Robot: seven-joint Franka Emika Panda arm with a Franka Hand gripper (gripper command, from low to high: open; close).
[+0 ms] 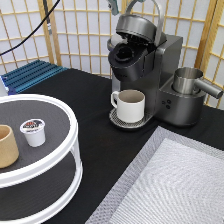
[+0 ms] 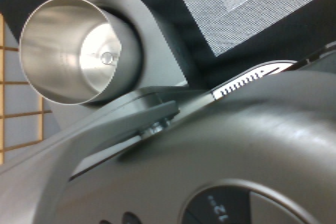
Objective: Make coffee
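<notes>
Your gripper is mostly out of the exterior view and part open. The dark grey coffee machine (image 1: 145,70) stands lid-up; the small white plastic pod (image 1: 34,132) sits unloaded on the white round stand (image 1: 70,145).

Black tabletop (image 1: 85,107) spanning the scene under even light. Wooden lattice screen with pale panels (image 1: 82,35) standing along the exterior view's top. Blue ribbed mat (image 1: 32,75) lying at the exterior view's left. Grey woven mat (image 1: 175,185) covering the bottom right corner.
</notes>
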